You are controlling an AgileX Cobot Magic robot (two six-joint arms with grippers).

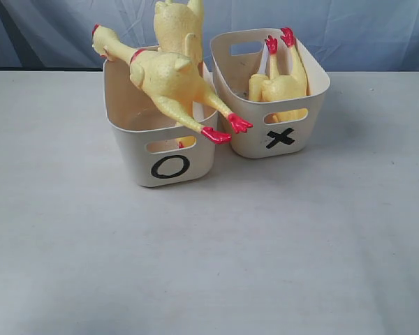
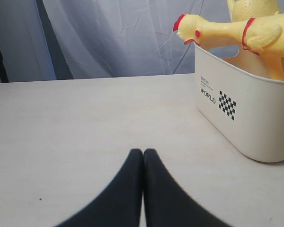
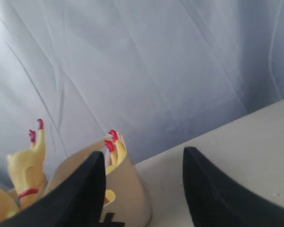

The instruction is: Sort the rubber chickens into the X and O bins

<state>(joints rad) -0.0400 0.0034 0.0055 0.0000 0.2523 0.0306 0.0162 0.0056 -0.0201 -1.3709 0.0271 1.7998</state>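
The pale counter (image 1: 209,265) stretches in front of a wrinkled blue-grey curtain (image 1: 377,28). Two cream tubs stand side by side near its back edge, almost touching: the O bin (image 1: 126,150) on the left of the exterior view and the X bin (image 1: 251,143) on the right.

A large rubber chicken (image 1: 171,80) lies tilted across the O bin's rim. Its head pokes out past the far left corner and its red feet overhang the front right corner towards the X bin. A second chicken (image 1: 178,24) stands upside down in the O bin behind it.

In the X bin an upended chicken (image 1: 283,84) rests head-down with its red feet above the rim; how many lie there I cannot tell.

The left tool (image 2: 143,152) is closed, with its fingers pressed together and holding nothing. The right tool (image 3: 143,158) is half open and empty.
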